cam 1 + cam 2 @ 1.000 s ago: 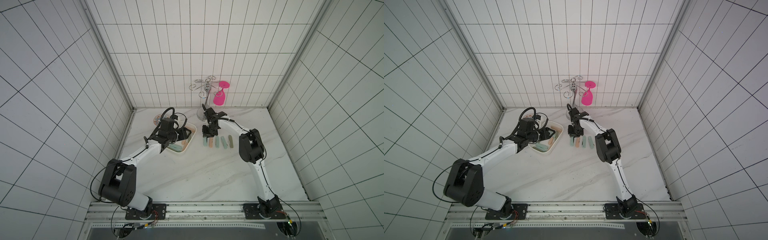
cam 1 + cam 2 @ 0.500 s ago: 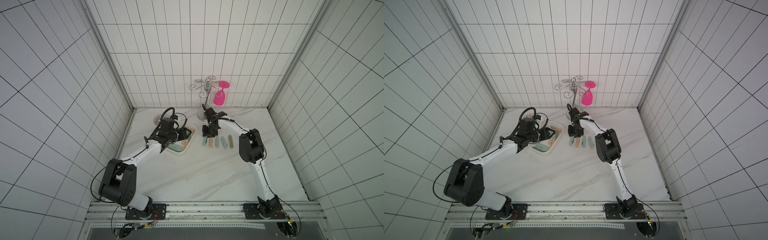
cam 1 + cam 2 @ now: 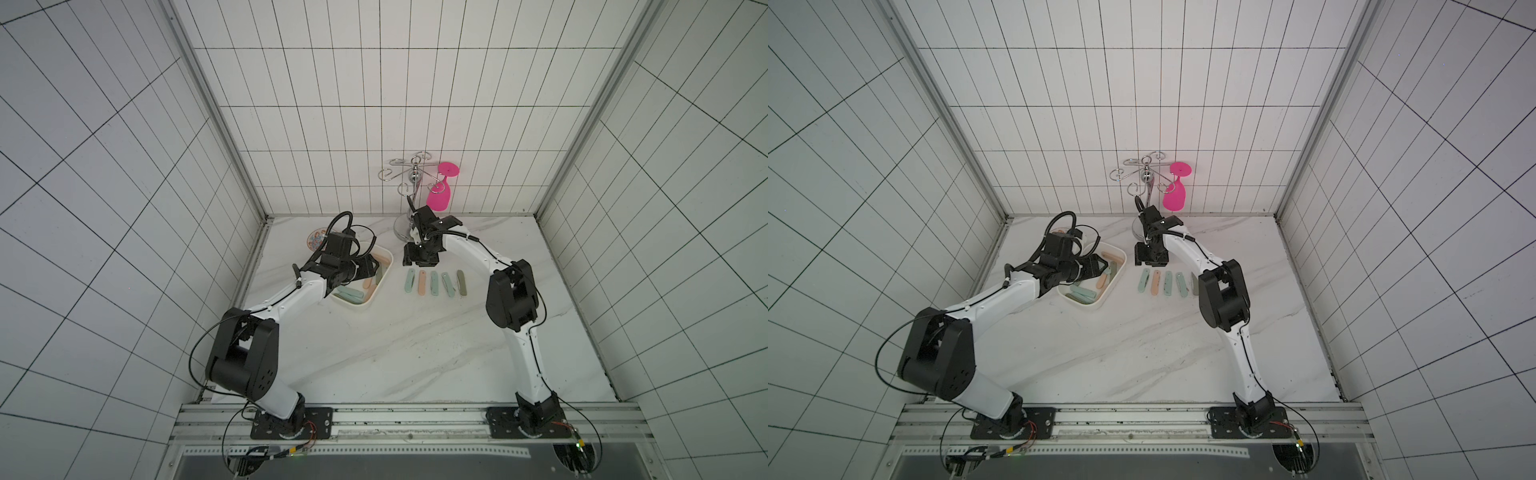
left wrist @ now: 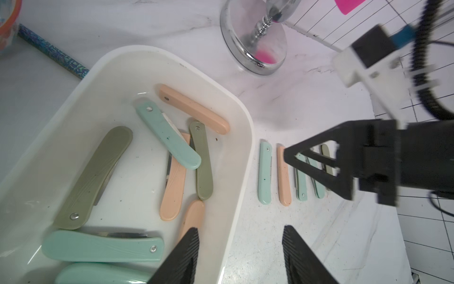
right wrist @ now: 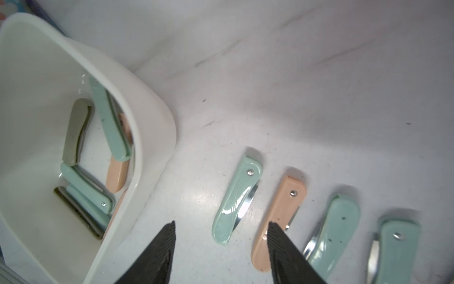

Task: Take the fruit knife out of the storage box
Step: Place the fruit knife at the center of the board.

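The white storage box (image 3: 358, 310) (image 4: 242, 152) holds several folded fruit knives in mint (image 4: 168, 136), peach (image 4: 194, 108) and olive (image 4: 93, 177). My left gripper (image 3: 371, 270) (image 4: 240, 228) hangs open over the box's right wall, one finger inside the box and one outside, with nothing between them. A row of several folded knives lies on the table right of the box, with a mint knife (image 3: 409, 281) (image 5: 235, 196) at its left end and a peach one (image 5: 277, 216) beside it. My right gripper (image 3: 417, 262) (image 5: 221, 223) is open and empty above the far end of that mint knife.
A chrome cup rack (image 3: 404, 228) with a pink goblet (image 3: 440, 195) stands at the back wall, just behind my right wrist. A small patterned bowl (image 3: 316, 240) sits behind the box in the back left corner. Tiled walls close in three sides.
My right gripper's jaws have spread from nearly shut to open above the left end of the knife row. The left jaws have widened slightly. Both arms have visibly shifted.
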You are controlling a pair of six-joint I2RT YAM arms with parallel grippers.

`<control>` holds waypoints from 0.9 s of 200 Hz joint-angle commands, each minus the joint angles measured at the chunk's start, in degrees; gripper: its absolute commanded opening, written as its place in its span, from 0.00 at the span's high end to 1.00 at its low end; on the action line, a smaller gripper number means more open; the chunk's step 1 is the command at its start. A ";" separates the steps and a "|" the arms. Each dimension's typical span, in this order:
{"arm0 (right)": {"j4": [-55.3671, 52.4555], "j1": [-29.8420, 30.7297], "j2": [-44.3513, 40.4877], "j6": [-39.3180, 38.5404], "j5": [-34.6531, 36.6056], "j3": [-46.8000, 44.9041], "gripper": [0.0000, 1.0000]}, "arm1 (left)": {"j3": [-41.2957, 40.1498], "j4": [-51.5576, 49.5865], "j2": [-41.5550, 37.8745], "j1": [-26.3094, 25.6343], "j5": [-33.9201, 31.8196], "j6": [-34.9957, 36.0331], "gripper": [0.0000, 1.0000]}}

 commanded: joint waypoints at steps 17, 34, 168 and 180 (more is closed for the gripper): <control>-4.14 0.47 -8.14 -3.59 2.05 1.93 0.02 | 4.60 -4.48 5.58 0.32 -5.27 0.83 0.41; -4.50 0.41 -10.72 -4.23 2.10 0.78 0.01 | 6.73 -5.51 8.41 0.32 -8.28 -0.63 0.41; -3.86 -1.01 -16.66 -6.44 0.91 -4.99 0.01 | 22.74 -10.33 28.08 -0.28 -15.08 -8.79 0.44; -3.72 -1.12 -16.65 -6.53 0.74 -5.11 0.01 | 23.28 -10.46 28.85 -0.53 -15.29 -8.73 0.44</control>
